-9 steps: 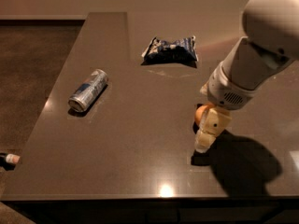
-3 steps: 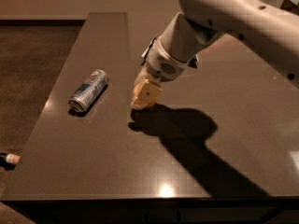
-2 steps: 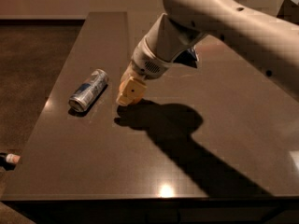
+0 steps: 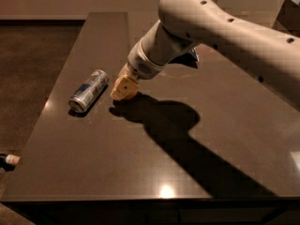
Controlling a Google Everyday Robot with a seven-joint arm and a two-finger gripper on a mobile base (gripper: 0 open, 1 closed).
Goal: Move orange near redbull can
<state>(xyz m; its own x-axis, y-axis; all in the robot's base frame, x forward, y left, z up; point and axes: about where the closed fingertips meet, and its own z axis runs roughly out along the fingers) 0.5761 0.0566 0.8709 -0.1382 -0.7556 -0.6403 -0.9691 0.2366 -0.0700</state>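
One pale arm (image 4: 211, 27) is seen reaching in from the right side, over the dark bench (image 4: 93, 172). Its tan tool (image 4: 123, 90) is held low, at the surface of the bench or just above it, in the left half of the bench. The tool is seen clamped on the orange (image 4: 131, 95). Only a small part of the fruit is shown, as a rounder, deeper coloured patch at the lower right edge of the tool; the rest is hidden by the tan blocks.

The redbull can (image 4: 88, 97) is laid on its side, just to the left of the tool. Its silver top is turned toward the near left corner of the bench. A narrow strip of bare bench is left between the can and the tool, so they are near each other but not touching.

A wide dark shadow (image 4: 164, 116) is cast by the arm on the bench, to the right of the tool. Behind the arm a corner of a dark blue bag (image 4: 191, 56) can be seen. Beside the bench, at the left edge, a small dark object with a pale tip (image 4: 9, 160) is lying on the brown floor (image 4: 28, 55).
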